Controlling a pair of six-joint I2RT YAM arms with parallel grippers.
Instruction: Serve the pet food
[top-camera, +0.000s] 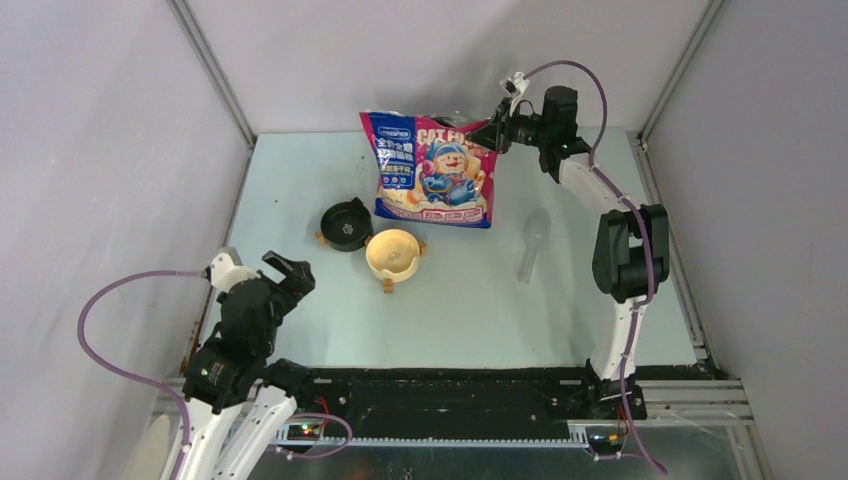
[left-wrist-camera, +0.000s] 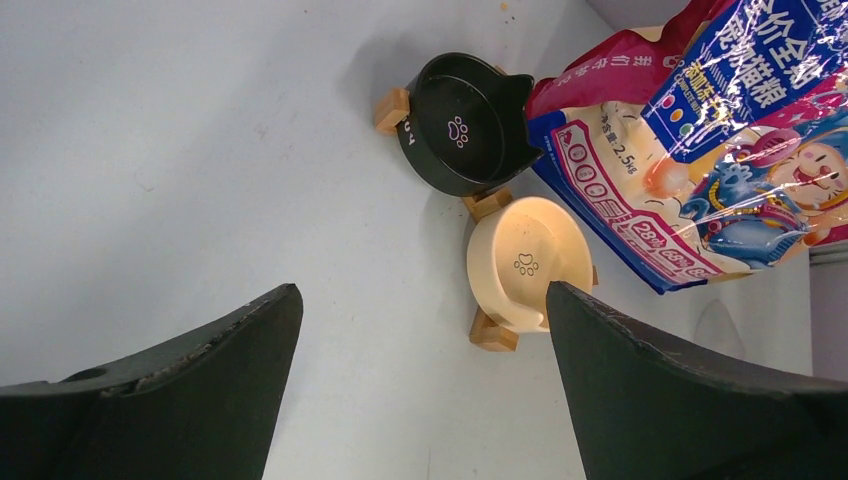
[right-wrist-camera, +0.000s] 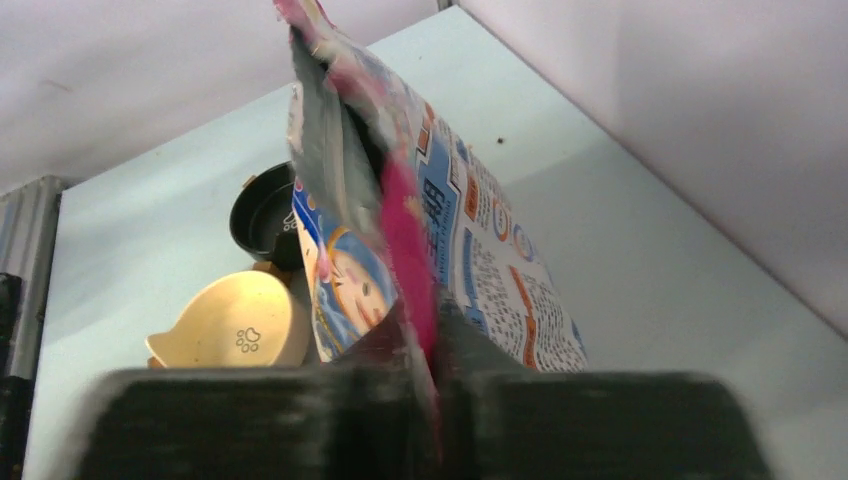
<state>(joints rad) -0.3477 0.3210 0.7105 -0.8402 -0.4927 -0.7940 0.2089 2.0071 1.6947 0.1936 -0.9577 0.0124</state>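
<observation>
A glossy blue-and-pink cat-food bag (top-camera: 435, 170) stands upright at the back of the table. My right gripper (top-camera: 497, 132) is shut on its top right corner; in the right wrist view the pink edge of the bag (right-wrist-camera: 440, 230) is pinched between the jaws of that gripper (right-wrist-camera: 435, 370). No pet food shows; the bag's silver inner lining shows at its open top. In front of the bag are an empty black bowl (top-camera: 346, 224) and an empty cream bowl (top-camera: 392, 254). My left gripper (top-camera: 290, 272) hovers open at the near left, nothing between its fingers, facing both bowls (left-wrist-camera: 462, 125) (left-wrist-camera: 525, 262).
A clear plastic scoop (top-camera: 532, 243) lies on the table to the right of the bag. Grey walls close in the table at the back and on both sides. The bag (left-wrist-camera: 700, 130) fills the upper right of the left wrist view.
</observation>
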